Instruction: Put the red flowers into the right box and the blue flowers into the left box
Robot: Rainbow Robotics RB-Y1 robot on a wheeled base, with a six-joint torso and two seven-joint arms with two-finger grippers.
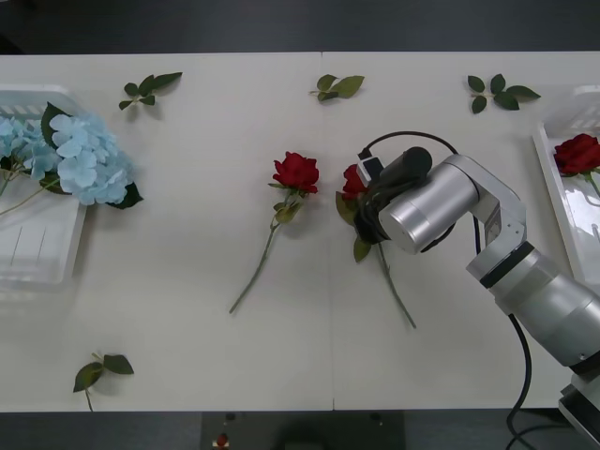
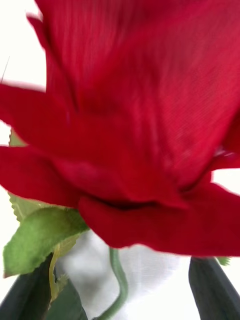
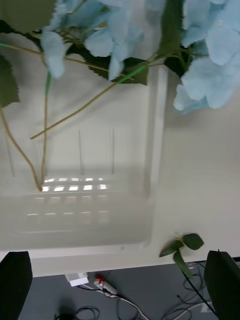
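Note:
Two red flowers lie on the white table: one rose (image 1: 296, 172) at the middle and a second rose (image 1: 353, 181) just to its right, partly under my right arm (image 1: 422, 202). In the right wrist view that bloom (image 2: 135, 125) looms close, and my right gripper (image 2: 120, 300) is open with a black finger on each side of the green stem (image 2: 119, 280). A third rose (image 1: 577, 153) lies in the right box (image 1: 560, 202). The blue flowers (image 1: 84, 159) rest across the left box (image 1: 28, 281). My left gripper (image 3: 120, 290) hangs open above that box's rim (image 3: 155, 150), below the blue blooms (image 3: 215, 75).
Bare leaf sprigs lie at the back left (image 1: 150, 89), back middle (image 1: 339, 86), back right (image 1: 499, 94) and front left (image 1: 98, 370). The table's front edge runs near the left box, with cables on the floor beyond.

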